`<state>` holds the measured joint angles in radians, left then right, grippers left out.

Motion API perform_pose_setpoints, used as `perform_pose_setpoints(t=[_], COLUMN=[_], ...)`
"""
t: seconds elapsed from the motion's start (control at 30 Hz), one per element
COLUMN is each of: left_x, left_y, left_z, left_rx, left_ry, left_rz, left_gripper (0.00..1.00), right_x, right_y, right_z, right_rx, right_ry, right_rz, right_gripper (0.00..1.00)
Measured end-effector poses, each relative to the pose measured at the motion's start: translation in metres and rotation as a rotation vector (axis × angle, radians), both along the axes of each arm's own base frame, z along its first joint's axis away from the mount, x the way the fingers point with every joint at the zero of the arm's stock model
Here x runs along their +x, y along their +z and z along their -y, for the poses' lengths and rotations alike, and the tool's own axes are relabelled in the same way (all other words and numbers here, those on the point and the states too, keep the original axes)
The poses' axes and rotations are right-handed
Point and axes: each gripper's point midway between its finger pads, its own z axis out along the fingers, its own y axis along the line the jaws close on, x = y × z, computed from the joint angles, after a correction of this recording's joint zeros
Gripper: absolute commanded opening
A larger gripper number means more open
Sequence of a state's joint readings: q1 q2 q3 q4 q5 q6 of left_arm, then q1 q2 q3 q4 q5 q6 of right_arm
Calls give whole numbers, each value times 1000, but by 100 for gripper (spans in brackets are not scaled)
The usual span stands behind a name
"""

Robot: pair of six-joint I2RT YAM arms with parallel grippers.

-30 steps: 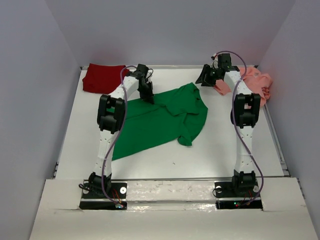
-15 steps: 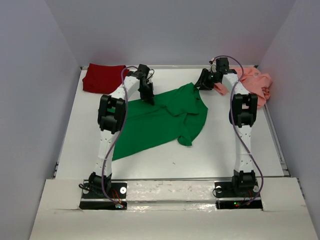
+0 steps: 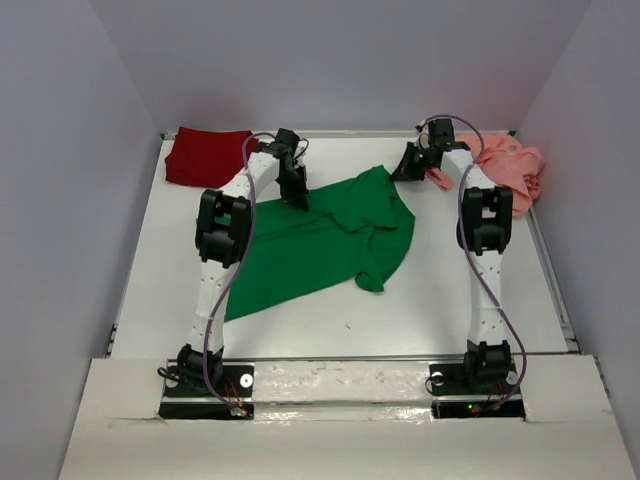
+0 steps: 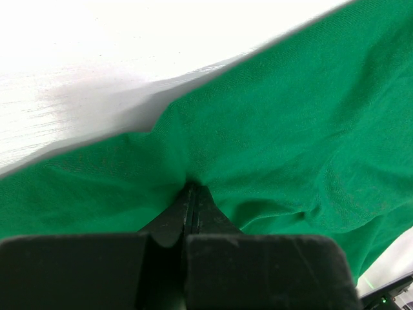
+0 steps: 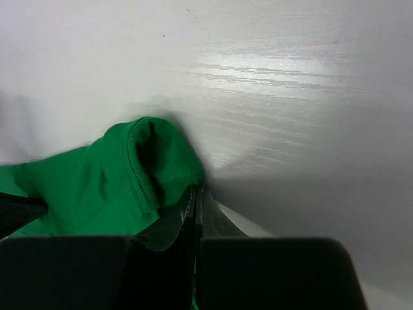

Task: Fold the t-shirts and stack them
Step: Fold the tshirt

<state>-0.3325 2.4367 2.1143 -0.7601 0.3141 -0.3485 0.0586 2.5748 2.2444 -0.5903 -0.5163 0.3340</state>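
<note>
The green t-shirt lies spread and rumpled across the middle of the table. My left gripper is shut on its far left edge; in the left wrist view the closed tips pinch a fold of green cloth. My right gripper is shut on the shirt's far right corner; the right wrist view shows a hemmed green corner bunched at the closed tips. The dark red t-shirt lies folded at the back left. The salmon pink t-shirt lies crumpled at the back right.
Grey walls close in the white table on the left, back and right. A raised rim runs along the right side. Both arm bases sit at the near edge.
The right gripper has dropped leftwards from the pink shirt's side onto the green shirt's far corner and closed on it. The left arm has held still.
</note>
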Motion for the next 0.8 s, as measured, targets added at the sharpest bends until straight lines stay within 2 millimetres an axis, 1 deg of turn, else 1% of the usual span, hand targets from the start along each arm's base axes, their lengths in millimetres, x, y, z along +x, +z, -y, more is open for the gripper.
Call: perform_pose_setpoints(t=[0.1, 0.27, 0.53, 0.67, 0.8], left_x=[0, 3, 12, 16, 20], left_y=[0, 0, 1, 1, 1], left_z=[0, 2, 9, 16, 25], left_rx=[0, 0, -22, -49, -81], left_ry=[0, -1, -8, -9, -10], left_rz=[0, -8, 2, 7, 16], left_gripper=[0, 0, 0, 0, 0], right_x=[-1, -5, -26, -36, -52], right_y=[-1, -3, 0, 0, 2], right_z=[4, 18, 59, 72, 77], right_rx=[-17, -52, -125, -150, -171], right_ry=[-17, -59, -150, -180, -193], right_rz=[-3, -17, -67, -87, -114], right_gripper=[0, 0, 0, 0, 0])
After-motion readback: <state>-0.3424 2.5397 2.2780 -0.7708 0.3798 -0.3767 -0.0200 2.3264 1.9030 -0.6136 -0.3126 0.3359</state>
